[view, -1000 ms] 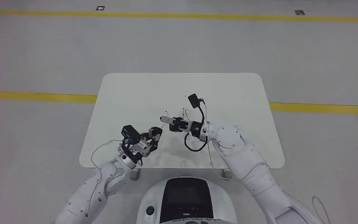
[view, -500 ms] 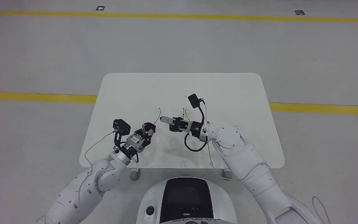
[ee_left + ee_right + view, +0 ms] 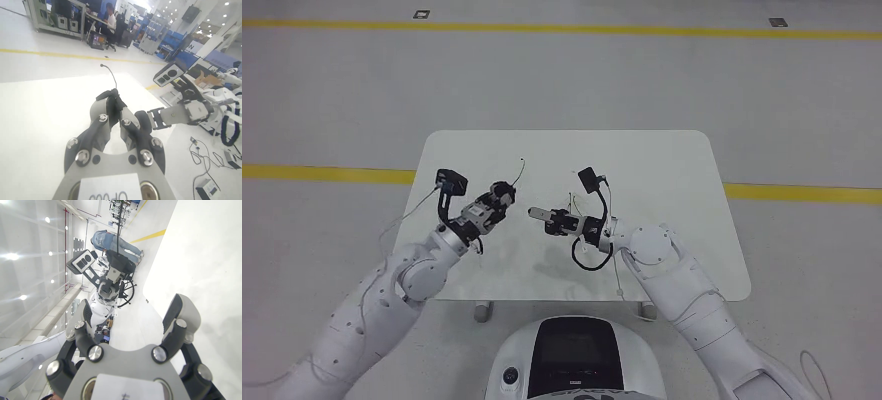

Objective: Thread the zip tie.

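A thin black zip tie (image 3: 114, 78) sticks out from my left gripper (image 3: 115, 94), which is shut on its lower end; the free end curves upward to a small head. From above, the left gripper (image 3: 504, 190) is over the left half of the white table (image 3: 642, 160), with the zip tie (image 3: 518, 170) pointing toward the far edge. My right gripper (image 3: 537, 213) is just to its right, open and holding nothing. In the right wrist view, the right gripper (image 3: 130, 309) has its fingers (image 3: 175, 308) wide apart, facing the left gripper (image 3: 117, 260) and the zip tie (image 3: 118, 228).
The table's right half and far side are bare. Its rounded left corner (image 3: 144, 291) is close beyond the right gripper. Cables and small boxes (image 3: 206, 157) lie on the floor beside the table.
My left arm has swung from the table's front edge toward the far left, carrying the zip tie along. The right arm has stayed where it was, open.
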